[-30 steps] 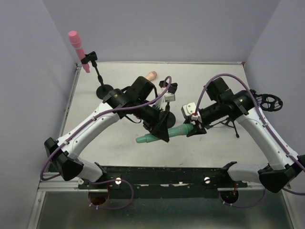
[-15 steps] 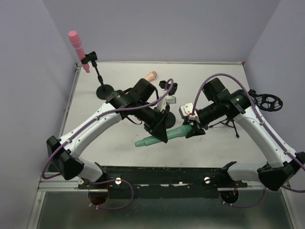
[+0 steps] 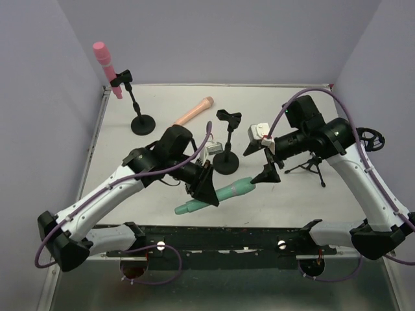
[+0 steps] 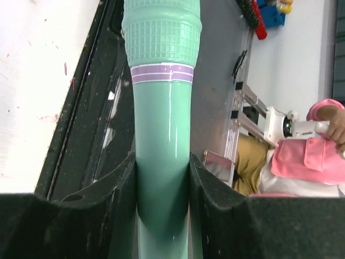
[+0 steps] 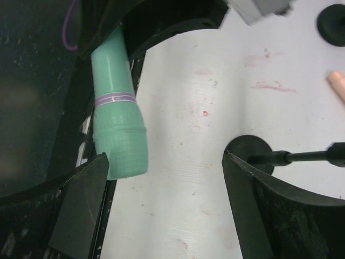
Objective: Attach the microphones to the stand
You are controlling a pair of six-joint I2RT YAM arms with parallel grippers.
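The pink microphone sits tilted in the clip of the far-left stand, at the table's back left corner. The peach microphone lies flat on the table between that stand and the round-based stand at the middle. A tripod stand is on the right.

The mint green microphone is off the table, clamped at its handle by the left gripper near the table's front edge. Its head points right, toward the right gripper. That gripper's jaws are spread wide and hold nothing; it is near the head but apart from it.

The left wrist view shows what the overhead one cannot: both black fingers press the smooth handle below a lilac band and the gridded head. Beyond the table edge it also catches a pink garment.

The right wrist view shows the mint head held up above the table, just inside the left finger. The round base and rod of the middle stand are beside the right finger, and the tip of the peach microphone is at the frame's edge.
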